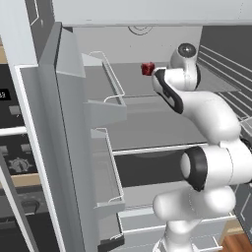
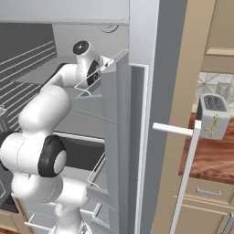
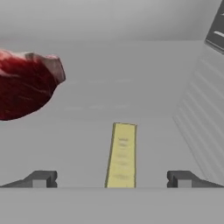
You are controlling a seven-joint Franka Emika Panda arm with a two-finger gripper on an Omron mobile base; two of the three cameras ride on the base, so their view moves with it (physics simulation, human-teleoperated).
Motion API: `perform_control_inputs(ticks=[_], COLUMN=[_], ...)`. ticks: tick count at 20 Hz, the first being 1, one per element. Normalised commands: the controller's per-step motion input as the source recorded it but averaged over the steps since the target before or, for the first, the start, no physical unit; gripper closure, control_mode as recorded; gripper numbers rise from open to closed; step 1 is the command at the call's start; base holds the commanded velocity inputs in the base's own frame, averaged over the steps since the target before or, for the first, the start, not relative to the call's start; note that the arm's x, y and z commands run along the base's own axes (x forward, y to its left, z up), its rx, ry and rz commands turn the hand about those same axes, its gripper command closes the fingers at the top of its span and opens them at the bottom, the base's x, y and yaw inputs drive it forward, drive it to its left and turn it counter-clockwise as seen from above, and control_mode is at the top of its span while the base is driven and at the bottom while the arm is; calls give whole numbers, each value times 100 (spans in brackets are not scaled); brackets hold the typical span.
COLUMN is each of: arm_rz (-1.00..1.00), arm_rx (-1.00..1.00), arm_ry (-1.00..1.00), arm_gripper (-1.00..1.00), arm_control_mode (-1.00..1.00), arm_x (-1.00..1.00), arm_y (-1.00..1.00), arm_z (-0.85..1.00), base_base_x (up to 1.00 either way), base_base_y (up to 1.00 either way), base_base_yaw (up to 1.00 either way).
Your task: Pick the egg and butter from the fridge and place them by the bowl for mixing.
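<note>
On the fridge [image 1: 69, 147] shelf, the butter [image 3: 121, 155] lies lengthwise between the wide-open gripper [image 3: 112, 179] tips; light, probably soft and slippery, it is best pinched gently across its narrow sides

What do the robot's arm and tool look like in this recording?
The arm is glossy white, built of rounded, bulbous links with black bands at the joints and a dark round cap on its top joint. The tool ends in two small, dark grey, blocky fingertips. No cables or markings are visible.
</note>
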Motion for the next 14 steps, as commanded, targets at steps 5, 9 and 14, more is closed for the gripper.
perform_control_inputs(ticks=[5,9,14], arm_rz=[-1,-2,0], arm_rx=[0,0,0], arm_ry=[0,2,0], arm_gripper=[-100,100,100], arm_control_mode=[-100,-100,-100], arm_x=[27,3,-13], arm_y=[-9,-9,-11], arm_z=[-20,-29,-37], base_base_x=[0,0,0], base_base_y=[0,0,0], base_base_yaw=[0,0,0])
